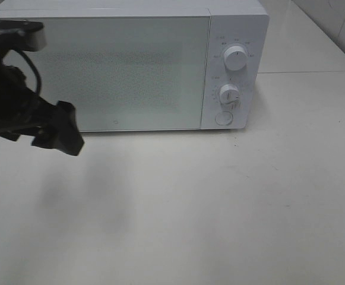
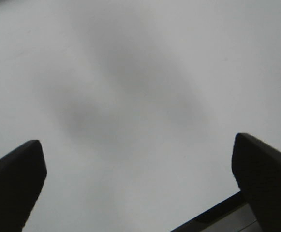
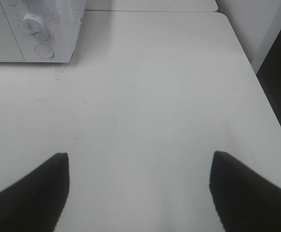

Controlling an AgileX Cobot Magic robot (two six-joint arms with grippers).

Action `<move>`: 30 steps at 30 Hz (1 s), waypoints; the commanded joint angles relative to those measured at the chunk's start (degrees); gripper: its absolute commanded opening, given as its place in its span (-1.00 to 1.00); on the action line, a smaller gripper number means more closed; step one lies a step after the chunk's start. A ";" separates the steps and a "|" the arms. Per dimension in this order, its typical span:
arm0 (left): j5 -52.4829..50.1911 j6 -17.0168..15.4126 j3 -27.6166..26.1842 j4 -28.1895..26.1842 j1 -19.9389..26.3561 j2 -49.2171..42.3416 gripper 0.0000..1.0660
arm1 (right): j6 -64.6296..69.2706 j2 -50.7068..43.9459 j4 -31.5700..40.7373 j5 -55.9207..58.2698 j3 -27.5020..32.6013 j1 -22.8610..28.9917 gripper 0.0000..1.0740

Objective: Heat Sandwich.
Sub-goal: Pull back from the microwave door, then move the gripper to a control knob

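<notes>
The sandwich is out of view in all frames. A white microwave (image 1: 124, 71) stands at the back of the table with its door shut; its lower right corner with a knob also shows in the right wrist view (image 3: 58, 29). My left gripper (image 1: 59, 133) hangs at the left, in front of the door's left edge, above the table. Its fingers (image 2: 14, 179) stand wide open over bare table with nothing between them. My right gripper (image 3: 140, 162) is open and empty too, high over the table in front of the microwave, toward the right, and it does not show in the high view.
The microwave panel carries two knobs (image 1: 236, 58) (image 1: 228, 94) and a round button (image 1: 223, 118). The white table (image 1: 220, 208) ends at a right edge (image 3: 261, 82), with a dark drop beyond. A second white surface (image 1: 303, 41) lies behind the microwave's right side.
</notes>
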 commanded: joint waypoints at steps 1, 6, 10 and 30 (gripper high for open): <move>4.35 -0.46 0.06 0.17 5.16 -2.81 0.90 | 0.00 -1.60 0.00 -0.34 0.06 -0.46 0.42; 7.56 -0.63 0.06 0.23 12.20 -6.19 0.90 | 0.00 -1.60 0.00 -0.34 0.06 -0.46 0.42; 10.54 -0.86 0.06 0.69 17.99 -8.77 0.90 | -0.06 -1.60 0.00 -0.34 0.06 -0.46 0.42; 13.41 -0.80 12.95 6.65 29.68 -29.62 0.90 | 0.00 -1.60 0.00 -0.34 0.06 -0.46 0.42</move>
